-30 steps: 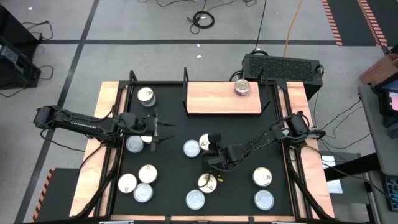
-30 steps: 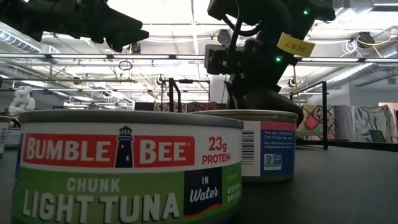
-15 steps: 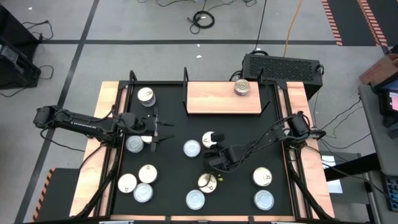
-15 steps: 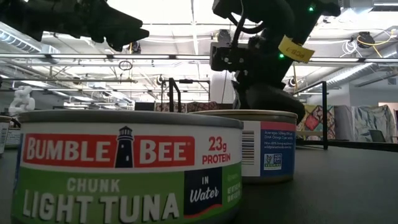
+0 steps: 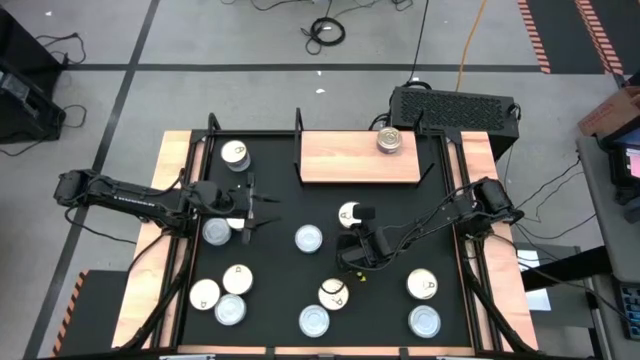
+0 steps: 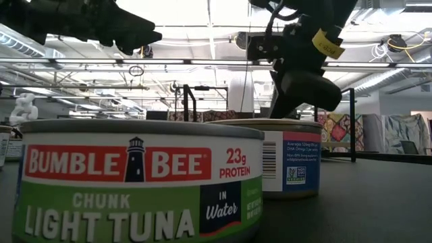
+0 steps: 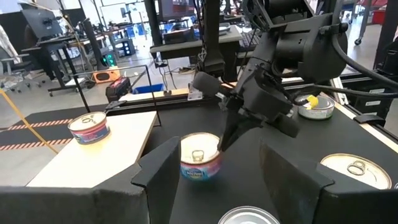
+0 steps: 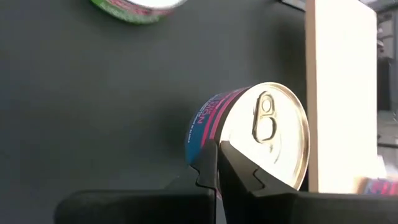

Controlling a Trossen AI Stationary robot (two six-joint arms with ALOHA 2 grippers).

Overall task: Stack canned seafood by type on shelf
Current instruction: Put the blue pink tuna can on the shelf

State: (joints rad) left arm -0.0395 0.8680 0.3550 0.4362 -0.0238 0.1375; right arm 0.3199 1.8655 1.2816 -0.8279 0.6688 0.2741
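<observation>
Several round seafood tins lie on the black mat. My right gripper (image 5: 353, 220) is shut on a cream-topped can with a pink and blue label (image 5: 348, 212) (image 7: 199, 155) at the mat's middle, short of the light-wood shelf (image 5: 345, 160). One can (image 5: 389, 140) stands on the shelf's far right part. My left gripper (image 5: 262, 207) waits open over the mat's left side, pointing level toward the right. My right gripper pinches the can's top rim (image 8: 214, 140) between its two fingers, one finger on the lid (image 8: 239, 171) and the other on the side wall (image 8: 202, 168). The fingers slant down from the table's right. The can is tilted; I cannot tell whether its base is clear of the mat.
Loose cans stand at the far left (image 5: 234, 153), by the left gripper (image 5: 216, 231), at the middle (image 5: 309, 238), the near left (image 5: 230, 309), the near middle (image 5: 333, 292) and the near right (image 5: 424, 321). Black posts (image 5: 299, 120) edge the shelf. Two cans (image 6: 135, 182) fill the low view.
My right gripper has risen and gone toward the shelf and a little toward the table's right, rolling its wrist. The cream-topped can has gone with it from beside the middle can to a spot nearer the shelf.
</observation>
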